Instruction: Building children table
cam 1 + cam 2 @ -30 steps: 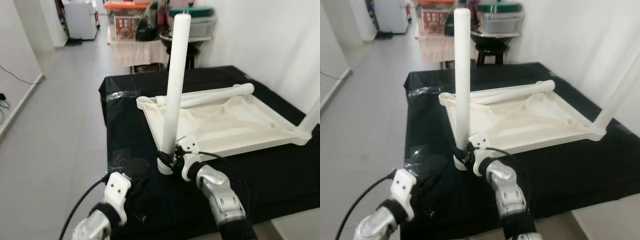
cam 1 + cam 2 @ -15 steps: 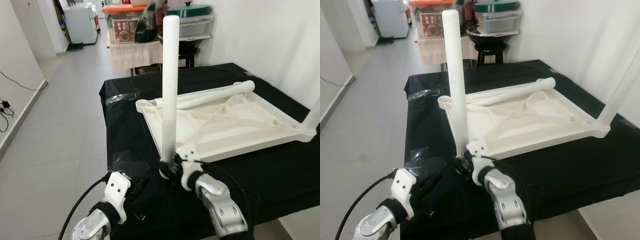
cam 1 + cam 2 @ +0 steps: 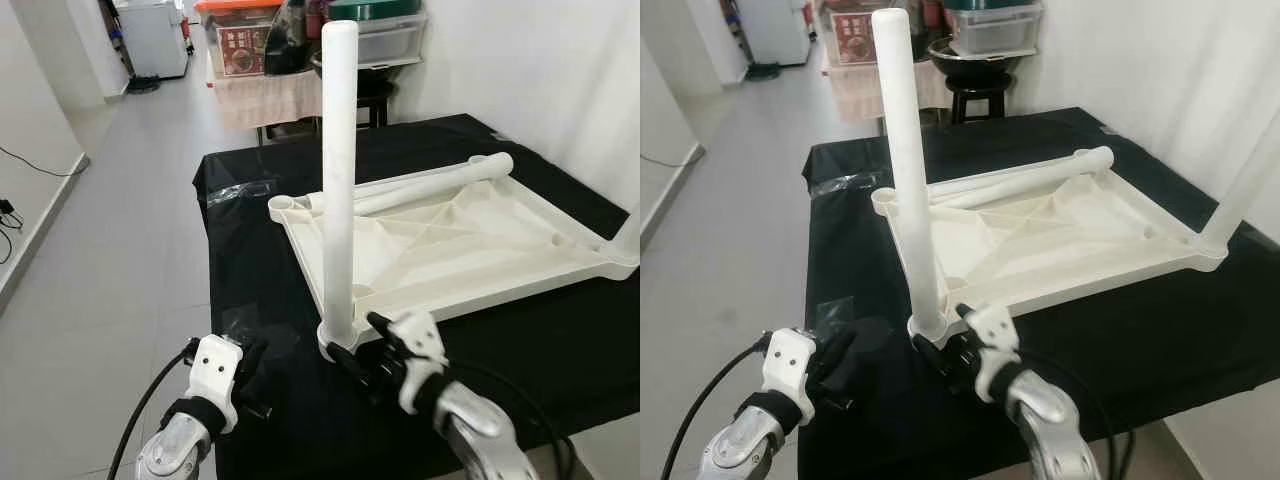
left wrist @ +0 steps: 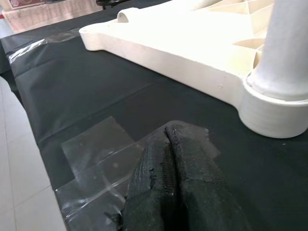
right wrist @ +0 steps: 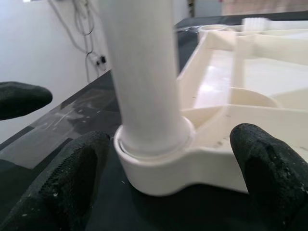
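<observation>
Tabletop (image 3: 470, 240), white, is laid upside down on a black cloth (image 3: 260, 250), with one leg (image 3: 338, 170) stood upright in its near corner socket (image 3: 338, 340) and a loose leg (image 3: 430, 186) laid along its far edge. Right gripper (image 3: 362, 348) is held low at the near table edge, fingers (image 5: 269, 168) spread wide either side of the socket and closed on nothing. Left gripper (image 3: 250, 375) is rested on the cloth near the socket, fingers (image 4: 178, 183) pressed together, empty.

A white table leg (image 5: 144, 72) stands upright in the tabletop's corner socket (image 5: 159, 159). The right gripper (image 5: 168, 183) holds its jaws spread, one black finger on either side of the socket.
</observation>
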{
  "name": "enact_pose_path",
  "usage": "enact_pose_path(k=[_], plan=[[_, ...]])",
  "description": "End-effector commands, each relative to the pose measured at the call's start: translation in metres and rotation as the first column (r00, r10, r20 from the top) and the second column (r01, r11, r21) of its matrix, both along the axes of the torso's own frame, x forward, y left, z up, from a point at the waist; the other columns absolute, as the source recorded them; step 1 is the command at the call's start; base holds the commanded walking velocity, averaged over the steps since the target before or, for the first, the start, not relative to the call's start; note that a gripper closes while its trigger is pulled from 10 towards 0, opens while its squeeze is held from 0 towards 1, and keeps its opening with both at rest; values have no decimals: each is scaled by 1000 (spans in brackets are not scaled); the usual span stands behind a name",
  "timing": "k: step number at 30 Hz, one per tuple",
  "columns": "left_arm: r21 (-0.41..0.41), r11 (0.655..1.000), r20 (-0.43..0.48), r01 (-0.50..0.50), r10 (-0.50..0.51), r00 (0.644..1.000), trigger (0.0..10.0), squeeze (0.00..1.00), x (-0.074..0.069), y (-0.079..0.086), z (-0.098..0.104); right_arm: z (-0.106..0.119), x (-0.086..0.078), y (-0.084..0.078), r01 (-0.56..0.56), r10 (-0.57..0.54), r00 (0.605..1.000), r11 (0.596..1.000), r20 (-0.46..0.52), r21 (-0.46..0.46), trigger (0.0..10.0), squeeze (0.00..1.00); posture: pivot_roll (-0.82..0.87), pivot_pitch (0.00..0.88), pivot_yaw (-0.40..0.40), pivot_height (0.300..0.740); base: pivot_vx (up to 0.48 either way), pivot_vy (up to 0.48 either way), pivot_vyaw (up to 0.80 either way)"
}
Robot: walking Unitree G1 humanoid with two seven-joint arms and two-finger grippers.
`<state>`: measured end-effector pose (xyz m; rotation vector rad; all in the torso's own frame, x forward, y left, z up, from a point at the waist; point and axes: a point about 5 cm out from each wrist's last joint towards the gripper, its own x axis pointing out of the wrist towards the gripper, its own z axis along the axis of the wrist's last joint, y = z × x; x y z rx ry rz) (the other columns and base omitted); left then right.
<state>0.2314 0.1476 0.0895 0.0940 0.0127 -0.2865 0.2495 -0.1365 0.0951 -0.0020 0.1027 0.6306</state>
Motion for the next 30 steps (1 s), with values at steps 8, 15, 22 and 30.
enact_pose_path(k=[8, 15, 22, 30], plan=[[55, 994, -17, -89, 90, 996, 10000, 0, -2, 10, -6, 8, 4, -7, 70, -72, 997, 982, 0, 175, 10000, 0, -83, 0, 40, 740, 0, 0, 0], [28, 995, 3, -97, 97, 995, 10000, 0, -1, 8, -1, 11, 3, -10, 55, -60, 998, 974, 13, 221, 10000, 0, -95, 0, 33, 740, 0, 69, 0], [32, 992, -5, -122, 122, 992, 10000, 0, 5, 9, -2, 13, 5, -15, 79, -88, 996, 968, 26, 236, 10000, 0, -99, 0, 32, 740, 0, 480, 0], [41, 990, -27, -133, 135, 991, 10000, 0, 11, 12, -6, 15, 8, -16, 118, -132, 990, 964, 41, 238, 10000, 0, -100, 0, 37, 740, 0, 480, 0]])
